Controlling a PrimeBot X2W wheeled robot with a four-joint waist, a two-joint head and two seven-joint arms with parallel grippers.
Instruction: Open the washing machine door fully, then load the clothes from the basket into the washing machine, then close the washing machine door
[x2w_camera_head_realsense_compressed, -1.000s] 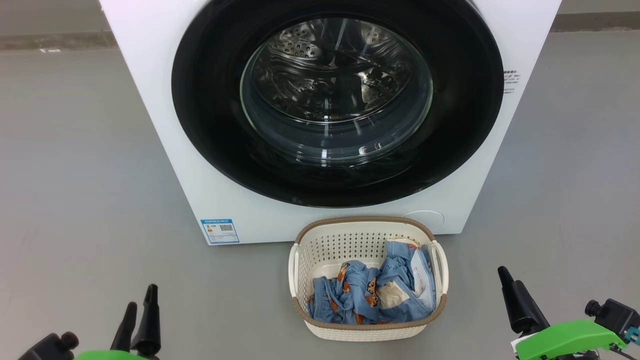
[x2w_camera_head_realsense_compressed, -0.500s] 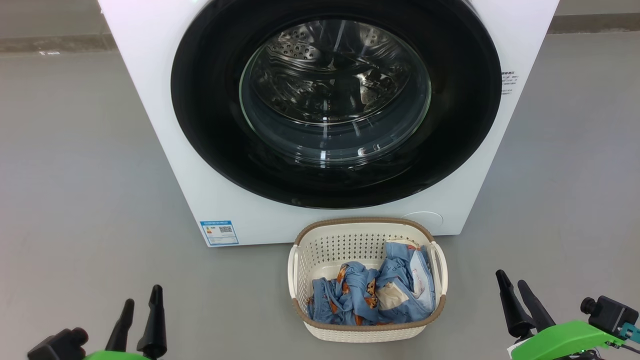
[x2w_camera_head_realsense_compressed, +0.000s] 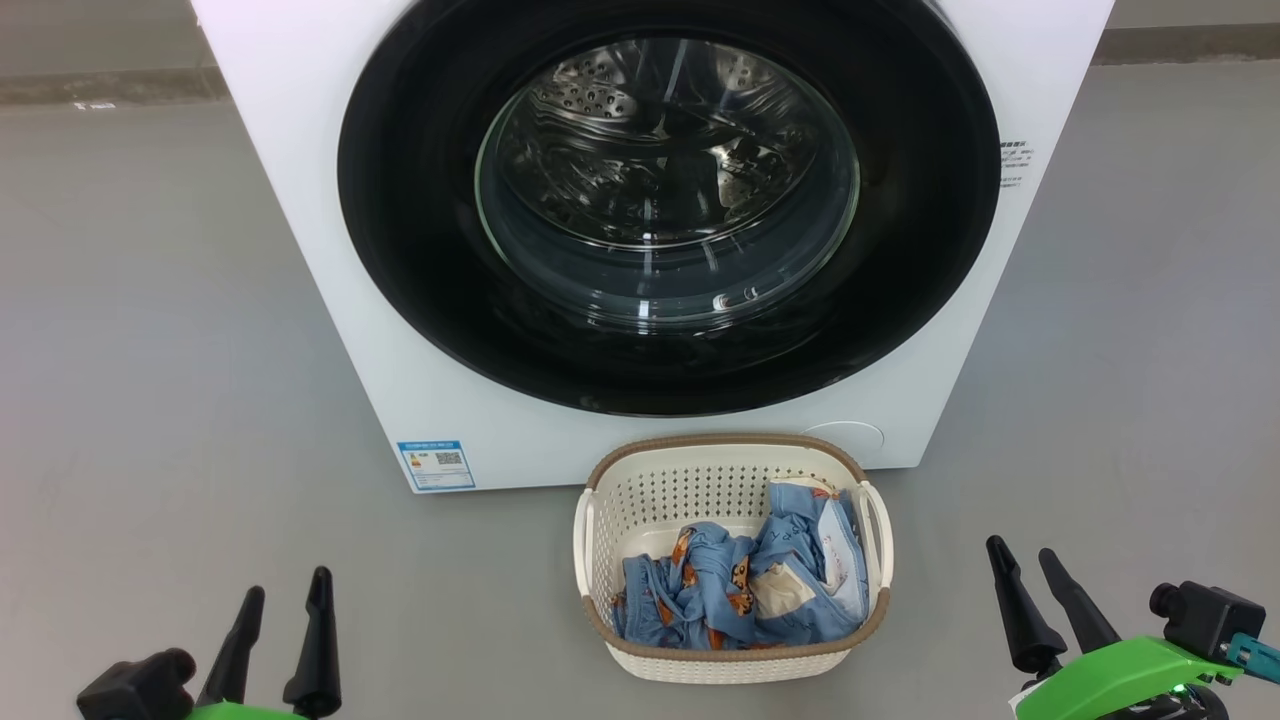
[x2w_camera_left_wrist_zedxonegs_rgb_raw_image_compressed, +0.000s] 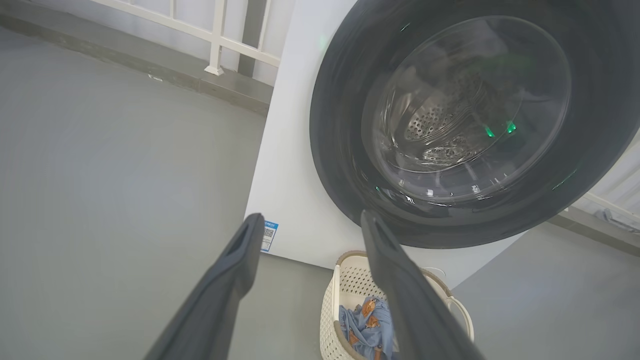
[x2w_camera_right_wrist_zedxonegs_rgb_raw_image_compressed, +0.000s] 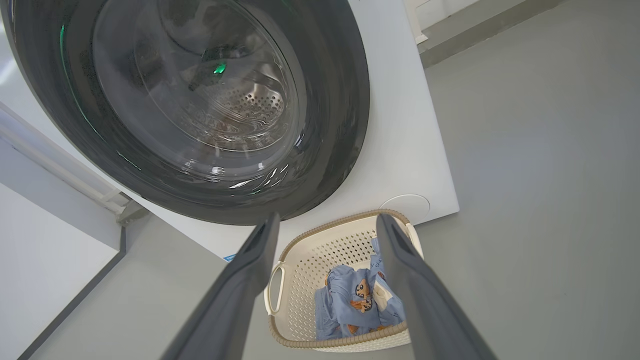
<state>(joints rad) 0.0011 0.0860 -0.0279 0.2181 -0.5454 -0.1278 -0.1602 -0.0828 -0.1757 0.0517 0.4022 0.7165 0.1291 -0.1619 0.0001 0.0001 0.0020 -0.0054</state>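
Door (x2w_camera_head_realsense_compressed: 670, 385): was closed flat on the washer (x2w_camera_head_realsense_compressed: 330, 300).
Basket (x2w_camera_head_realsense_compressed: 720, 443): stood on the floor (x2w_camera_head_realsense_compressed: 150, 400), just in front of the washer, under the door.
Clothes (x2w_camera_head_realsense_compressed: 740, 590): lay bunched in the basket.
Left claw (x2w_camera_head_realsense_compressed: 288, 583): fingers parted, empty.
Right claw (x2w_camera_head_realsense_compressed: 1020, 548): fingers parted, empty.

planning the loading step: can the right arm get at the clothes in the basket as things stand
Probably yes: the right claw stands open beside the basket, whose top is uncovered, with bare floor between and the clothes lying exposed inside.
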